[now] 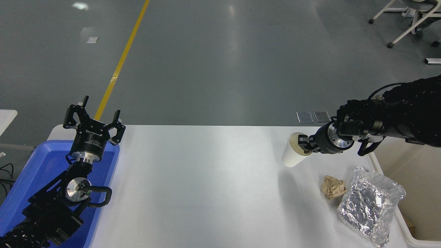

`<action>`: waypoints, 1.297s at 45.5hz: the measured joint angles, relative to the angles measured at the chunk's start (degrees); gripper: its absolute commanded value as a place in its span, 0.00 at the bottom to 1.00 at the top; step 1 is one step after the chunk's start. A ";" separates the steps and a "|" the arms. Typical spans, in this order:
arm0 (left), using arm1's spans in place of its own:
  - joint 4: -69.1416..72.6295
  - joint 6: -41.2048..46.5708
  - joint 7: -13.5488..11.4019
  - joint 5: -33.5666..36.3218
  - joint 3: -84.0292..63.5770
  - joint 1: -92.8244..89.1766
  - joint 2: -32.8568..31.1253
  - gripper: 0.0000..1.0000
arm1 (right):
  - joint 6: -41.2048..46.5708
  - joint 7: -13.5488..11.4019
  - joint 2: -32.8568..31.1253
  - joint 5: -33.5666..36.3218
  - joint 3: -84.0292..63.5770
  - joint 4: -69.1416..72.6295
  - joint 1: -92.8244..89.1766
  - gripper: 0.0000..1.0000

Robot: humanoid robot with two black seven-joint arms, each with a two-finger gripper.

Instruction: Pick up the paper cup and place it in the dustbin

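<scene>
Cup [292, 155] hangs tilted, pinched at its rim by the right end effector [304, 145] above the bench [206, 179] toward 2 o'clock, so carry it level and gently toward the dustbin [408, 236] at 4 o'clock, without crushing it.

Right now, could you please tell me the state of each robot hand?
Left hand: open, holding nothing, parked above the blue bin.
Right hand: shut on the paper cup at its rim, cup lifted and tilted.
</scene>
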 measured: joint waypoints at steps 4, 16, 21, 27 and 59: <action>0.00 0.00 0.00 -0.01 0.02 -0.01 0.00 0.98 | 2.63 0.13 -3.15 -1.94 0.06 1.79 5.09 0.00; 0.01 0.00 0.00 -0.01 0.02 -0.01 -0.01 0.98 | 10.43 0.39 -11.17 -6.98 0.40 5.57 18.84 0.00; 0.01 0.00 0.00 0.00 0.01 0.00 -0.02 0.98 | 12.97 0.38 -13.30 -8.10 0.41 6.34 23.24 0.00; 0.01 0.00 0.00 -0.02 0.00 0.00 -0.02 0.98 | 15.06 0.42 -14.81 -8.88 0.47 6.96 26.81 0.00; 0.03 0.01 -0.05 -0.02 -0.02 0.01 0.00 0.98 | 10.84 0.07 -18.57 -7.25 -1.30 -8.78 14.75 0.00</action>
